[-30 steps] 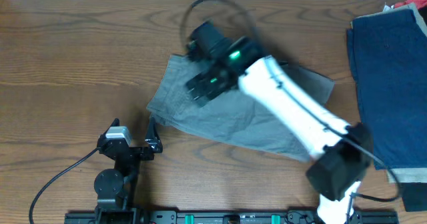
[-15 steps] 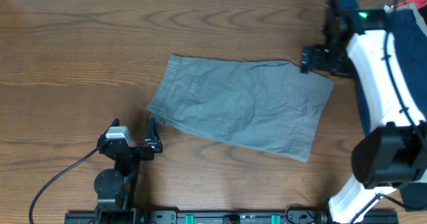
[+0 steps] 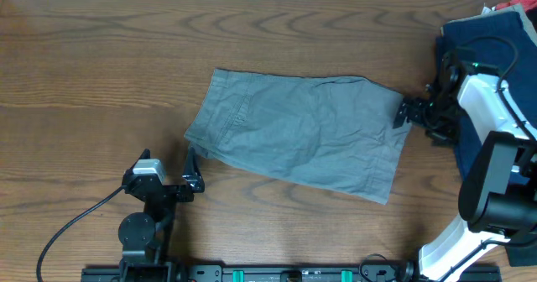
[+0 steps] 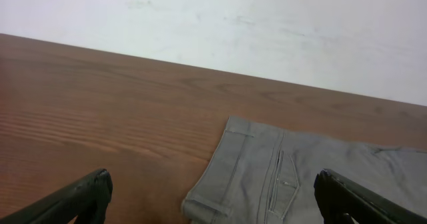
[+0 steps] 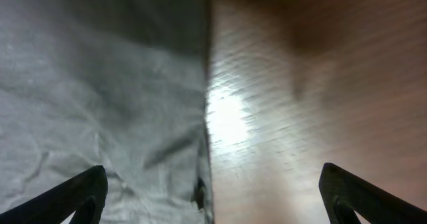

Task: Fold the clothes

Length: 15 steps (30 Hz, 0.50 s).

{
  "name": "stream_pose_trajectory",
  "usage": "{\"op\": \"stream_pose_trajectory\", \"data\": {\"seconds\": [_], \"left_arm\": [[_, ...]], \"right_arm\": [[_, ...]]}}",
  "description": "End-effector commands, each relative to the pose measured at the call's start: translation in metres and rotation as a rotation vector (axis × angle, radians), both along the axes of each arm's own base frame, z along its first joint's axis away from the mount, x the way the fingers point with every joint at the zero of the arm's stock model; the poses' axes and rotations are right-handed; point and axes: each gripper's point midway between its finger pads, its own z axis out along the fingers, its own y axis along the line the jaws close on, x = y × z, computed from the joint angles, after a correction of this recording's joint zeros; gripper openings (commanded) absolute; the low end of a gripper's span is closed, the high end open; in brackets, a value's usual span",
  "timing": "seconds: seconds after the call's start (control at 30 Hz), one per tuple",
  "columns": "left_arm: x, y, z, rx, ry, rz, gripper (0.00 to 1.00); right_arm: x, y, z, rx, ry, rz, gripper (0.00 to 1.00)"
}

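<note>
Lying spread out near the middle of the wooden surface (image 3: 101, 64): grey shorts (image 3: 302, 135), slightly skewed and lightly creased. The waistband with its belt loop is at the left end, with a stitched pocket slit beside it. The right claw (image 3: 406, 114) is at the shorts' right edge, fingers wide apart, gripping nothing. The left claw (image 3: 192, 172) sits by the near-left corner, likewise spread and empty. A dark navy garment (image 3: 487, 89) lies at far right, apart from the grey.
</note>
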Motion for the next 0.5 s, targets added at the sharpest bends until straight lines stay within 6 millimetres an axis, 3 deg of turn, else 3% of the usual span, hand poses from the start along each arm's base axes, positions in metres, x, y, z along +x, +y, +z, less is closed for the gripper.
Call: {"op": "stream_pose_trajectory", "data": {"seconds": [0.0, 0.07, 0.17, 0.3, 0.4, 0.47], "left_arm": [[-0.001, -0.003, -0.016, 0.005, 0.049, -0.017, 0.98], [-0.001, -0.003, -0.016, 0.005, 0.049, -0.017, 0.98], [-0.001, -0.003, -0.016, 0.005, 0.049, -0.017, 0.98], [-0.001, -0.003, -0.016, 0.005, 0.049, -0.017, 0.98], [-0.001, -0.003, -0.016, 0.005, 0.049, -0.017, 0.98], [-0.001, -0.003, -0.016, 0.005, 0.049, -0.017, 0.98]], "right_arm": [[-0.004, 0.02, -0.01, 0.04, 0.001, 0.022, 0.99], [-0.007, 0.026, -0.018, 0.04, -0.002, 0.036, 0.99], [-0.007, 0.031, -0.027, 0.038, -0.017, 0.052, 0.76], [-0.005, 0.036, -0.03, 0.036, -0.032, 0.06, 0.54], [0.002, 0.039, -0.03, 0.032, -0.061, 0.071, 0.49], [0.01, 0.038, -0.03, 0.027, -0.093, 0.074, 0.41]]}}
